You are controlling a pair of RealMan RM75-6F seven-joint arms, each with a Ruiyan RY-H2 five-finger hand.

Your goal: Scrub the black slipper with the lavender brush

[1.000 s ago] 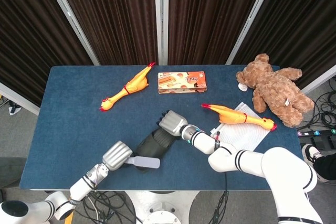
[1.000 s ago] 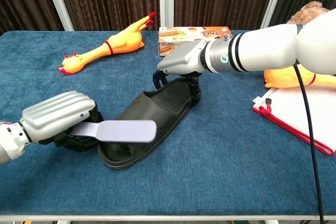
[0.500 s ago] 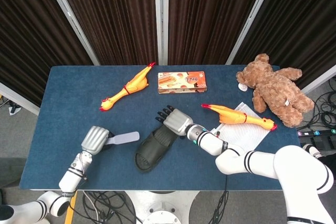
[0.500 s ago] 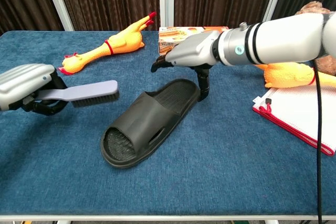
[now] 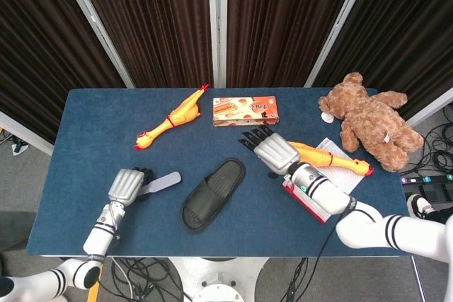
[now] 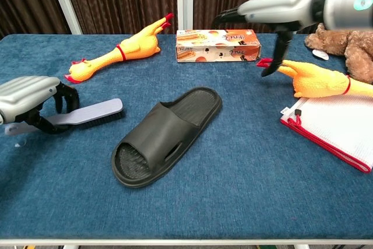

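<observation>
The black slipper [image 6: 166,134] lies sole-down near the middle of the blue table [image 6: 245,190], angled so its open toe end points toward the front edge and its heel toward the far right; neither hand touches it. Off to its left, the left hand [image 6: 32,100] is letting go of the lavender brush's handle, fingers opening around it, with the brush head reaching out toward the slipper but stopping short of it, a strip of bare cloth between the two. The brush sits low, bristle side down, on the table. The left forearm comes in from the near left corner, low and nearly level with the tabletop. The right hand [image 5: 272,152] is up and well clear of the slipper, off to its far right, holding nothing, with its dark fingers [image 5: 253,136] spread apart and pointing toward the back of the table; in the chest view one fingertip hangs down just beside the red feet of the nearer rubber chicken [image 6: 317,80]. The right arm runs back toward the near right corner, passing over a white mesh pouch [image 6: 338,129] with a red edge. A second rubber chicken [image 6: 119,48], a snack box [image 6: 217,45] and a teddy bear [image 5: 368,119] lie along the far side.
</observation>
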